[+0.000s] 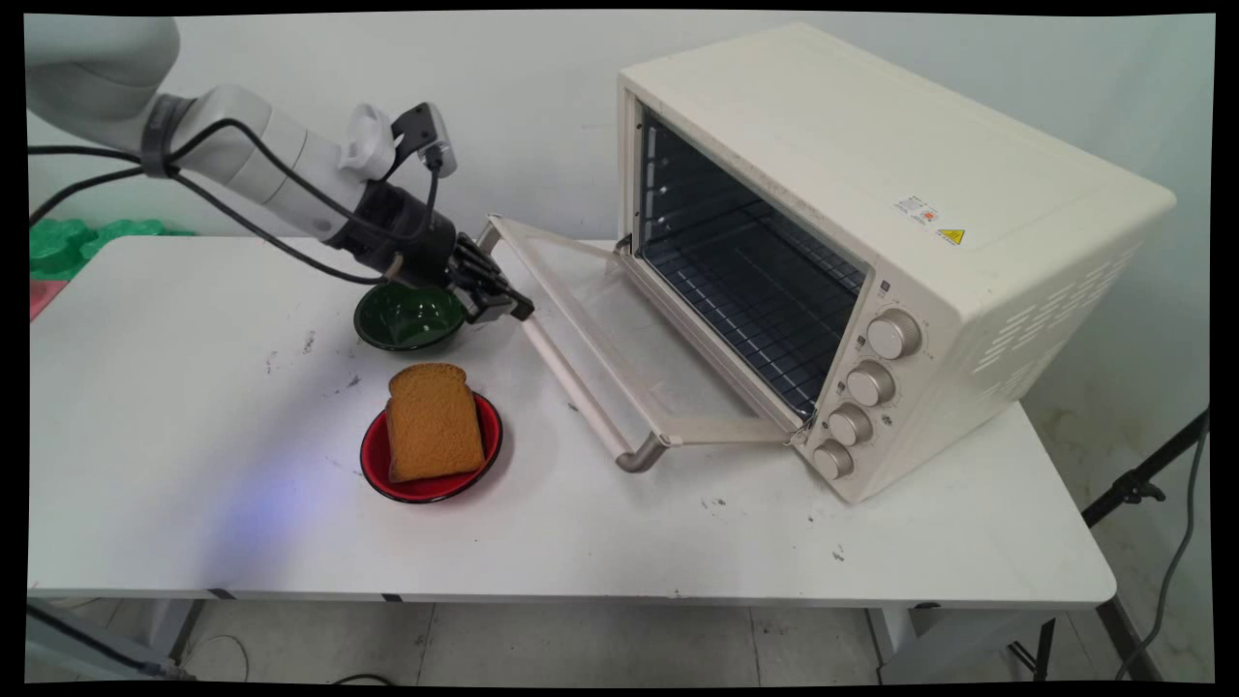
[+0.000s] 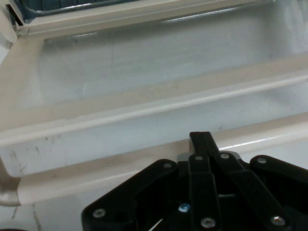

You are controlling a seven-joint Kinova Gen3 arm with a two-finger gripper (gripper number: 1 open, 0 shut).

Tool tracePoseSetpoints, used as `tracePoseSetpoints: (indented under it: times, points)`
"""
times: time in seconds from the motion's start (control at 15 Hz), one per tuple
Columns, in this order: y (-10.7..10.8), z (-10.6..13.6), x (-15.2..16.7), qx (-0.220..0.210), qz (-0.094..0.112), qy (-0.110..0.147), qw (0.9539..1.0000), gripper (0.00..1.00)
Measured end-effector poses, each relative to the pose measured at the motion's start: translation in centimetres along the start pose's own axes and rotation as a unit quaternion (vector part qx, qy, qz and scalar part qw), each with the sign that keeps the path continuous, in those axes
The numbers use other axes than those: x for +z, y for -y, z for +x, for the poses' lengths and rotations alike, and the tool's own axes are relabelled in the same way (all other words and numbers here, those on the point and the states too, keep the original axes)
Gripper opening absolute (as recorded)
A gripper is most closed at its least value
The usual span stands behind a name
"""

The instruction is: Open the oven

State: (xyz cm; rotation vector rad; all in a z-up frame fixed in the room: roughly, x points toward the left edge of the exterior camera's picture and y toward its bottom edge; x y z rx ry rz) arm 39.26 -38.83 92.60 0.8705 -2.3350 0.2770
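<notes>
Hand view, handle: the oven door's cream handle (image 2: 96,171) runs across the picture, right in front of the gripper (image 2: 201,139)
Main view, handle: the handle (image 1: 571,382) is the long bar on the outer edge of the door, and the gripper (image 1: 508,308) is at its far end, touching it or just above it; I cannot tell which
Gripper: the two black fingers are together, with nothing between them; they are not clamped round the bar
Door: the glass door (image 1: 619,329) hangs open, tipped down toward the table (image 1: 678,542); the hand view looks through the glass (image 2: 144,62) from the handle side
Oven: the big cream oven (image 1: 871,145) sits on the right half of the table, with a wire rack (image 1: 755,290) inside and four knobs (image 1: 892,334) down its front
Bowl: a green bowl (image 1: 407,315) sits just under the wrist, very near the gripper
Bread: a slice of brown bread (image 1: 433,421) lies on a red plate (image 1: 373,455), nearer the camera than the bowl and apart from it
What could go wrong: I think the wrist is so low over the bowl that a small move down or back could bump it and slide it; the closed fingers only rest by the bar, so they could slip off it
Arm pose: the white arm comes in from the upper left and slopes down to the right, hand pointing at the door, with black cables (image 1: 242,227) looping under it
</notes>
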Motion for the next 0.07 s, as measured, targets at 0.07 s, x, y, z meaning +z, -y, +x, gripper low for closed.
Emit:
tracePoseSetpoints:
  times: [0.07]
  points:
    - [0.08, -0.4, -0.01, 0.001, -0.001, -0.001, 1.0, 0.0]
